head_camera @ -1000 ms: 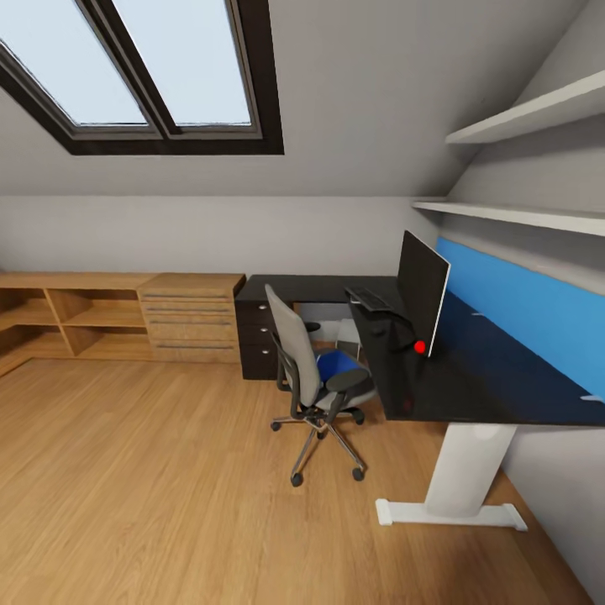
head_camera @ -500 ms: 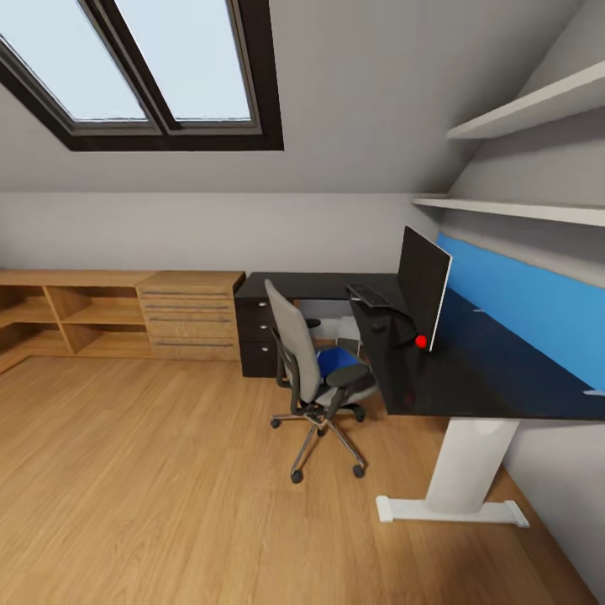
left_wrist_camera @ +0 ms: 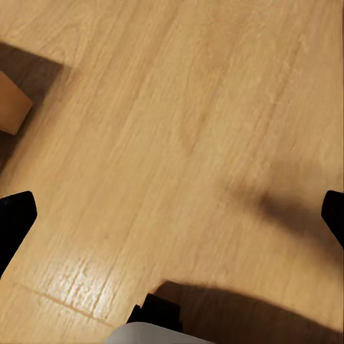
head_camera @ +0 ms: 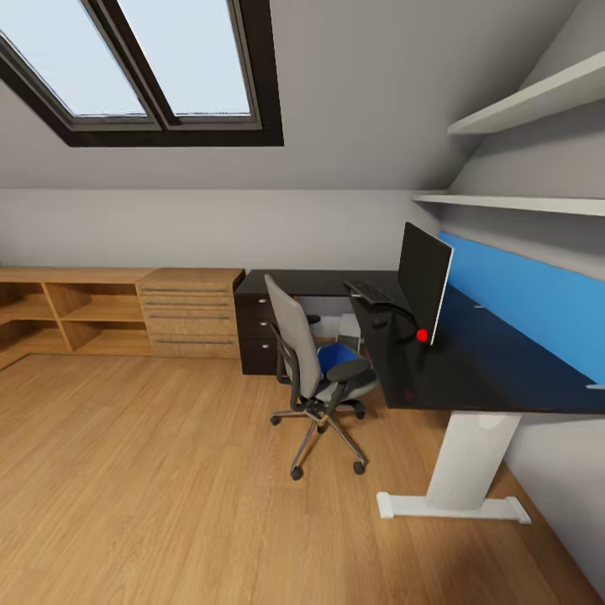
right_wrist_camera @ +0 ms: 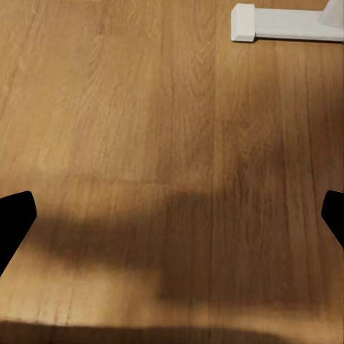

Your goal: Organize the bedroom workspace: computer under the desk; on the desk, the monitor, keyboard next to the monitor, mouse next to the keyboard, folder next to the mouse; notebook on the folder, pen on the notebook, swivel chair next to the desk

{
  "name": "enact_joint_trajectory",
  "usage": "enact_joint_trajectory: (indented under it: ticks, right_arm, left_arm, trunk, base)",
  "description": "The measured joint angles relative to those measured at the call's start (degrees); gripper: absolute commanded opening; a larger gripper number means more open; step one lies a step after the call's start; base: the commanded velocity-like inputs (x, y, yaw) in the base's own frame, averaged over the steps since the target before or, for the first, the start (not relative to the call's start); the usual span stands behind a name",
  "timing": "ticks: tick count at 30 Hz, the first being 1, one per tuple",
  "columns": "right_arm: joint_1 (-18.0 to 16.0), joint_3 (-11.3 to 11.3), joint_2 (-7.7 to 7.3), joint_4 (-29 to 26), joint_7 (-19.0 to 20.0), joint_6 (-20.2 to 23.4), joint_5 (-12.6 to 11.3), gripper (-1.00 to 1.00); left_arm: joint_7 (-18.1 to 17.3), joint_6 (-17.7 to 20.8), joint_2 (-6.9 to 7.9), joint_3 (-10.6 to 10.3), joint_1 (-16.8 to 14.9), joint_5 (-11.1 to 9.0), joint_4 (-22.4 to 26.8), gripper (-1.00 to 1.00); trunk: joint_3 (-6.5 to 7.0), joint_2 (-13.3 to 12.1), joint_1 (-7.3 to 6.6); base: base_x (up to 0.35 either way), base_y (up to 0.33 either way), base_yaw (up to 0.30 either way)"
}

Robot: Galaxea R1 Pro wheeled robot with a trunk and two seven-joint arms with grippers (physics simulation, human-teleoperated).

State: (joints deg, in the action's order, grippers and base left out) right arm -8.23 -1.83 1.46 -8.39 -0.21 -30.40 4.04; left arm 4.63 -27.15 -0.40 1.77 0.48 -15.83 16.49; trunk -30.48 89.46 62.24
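Head view: bedroom [head_camera: 353,101] with sloped grey ceiling, skylight [head_camera: 160,67] at upper left of frame, light wooden floor [head_camera: 151,487] across the lower half

Desk [head_camera: 479,370], glossy black, L-shaped, occupies right-centre of frame; blue wall panel [head_camera: 538,311] behind it at right; white leg and foot [head_camera: 458,483] at lower right; dark drawers with silver knobs [head_camera: 256,332] at its far end, centre frame

Low light-wood shelving unit [head_camera: 109,315] along the far wall, left of centre

Swivel chair [head_camera: 315,378] at centre, on the floor just beside the desk edge, backrest toward the left of frame. Folder [head_camera: 338,356], blue, lies on the chair seat

Monitor [head_camera: 423,286] stands upright on the desk, right of centre, red dot at lower corner. Keyboard [head_camera: 368,292] on the desk just left of the monitor, farther back. Small dark object near the monitor base, possibly the mouse; cannot tell

Pale box under the desk behind the chair, possibly the computer [head_camera: 349,329]; mostly hidden

Left wrist view: left gripper [left_wrist_camera: 172,222] over bare floor, fingertips at opposite frame edges, spread wide, holding nothing

Right wrist view: right gripper [right_wrist_camera: 172,218] likewise spread wide over floor, nothing held; white desk foot at upper right of that frame
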Motion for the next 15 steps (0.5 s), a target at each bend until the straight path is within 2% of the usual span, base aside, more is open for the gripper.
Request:
enact_joint_trajectory:
  ticks: [10, 12, 15]
  right_arm:
    - [0.0, 0.1, 0.09, -0.1, 0.0, 0.0, -0.1, 1.00]
    - [0.0, 0.2, 0.30, -0.1, 0.1, 0.0, -0.1, 1.00]
    - [0.0, 0.2, 0.85, -0.7, 0.1, 0.0, -0.1, 1.00]
  left_arm:
    - [-0.3, -0.2, -0.16, -0.3, 0.0, 0.0, 0.7, 1.00]
    - [-0.3, 0.9, -0.31, -0.3, 0.0, 0.1, 2.0, 1.00]
    - [-0.1, 6.3, -1.52, -0.4, -0.1, 0.3, 7.2, 1.00]
  trunk:
    - [-1.80, 4.0, 2.20]
    - [-2.15, 4.8, 2.64]
    - [-2.69, 6.0, 3.30]
  base:
    - [0.000, 0.000, 0.000]
    - [0.000, 0.000, 0.000]
    - [0.000, 0.000, 0.000]
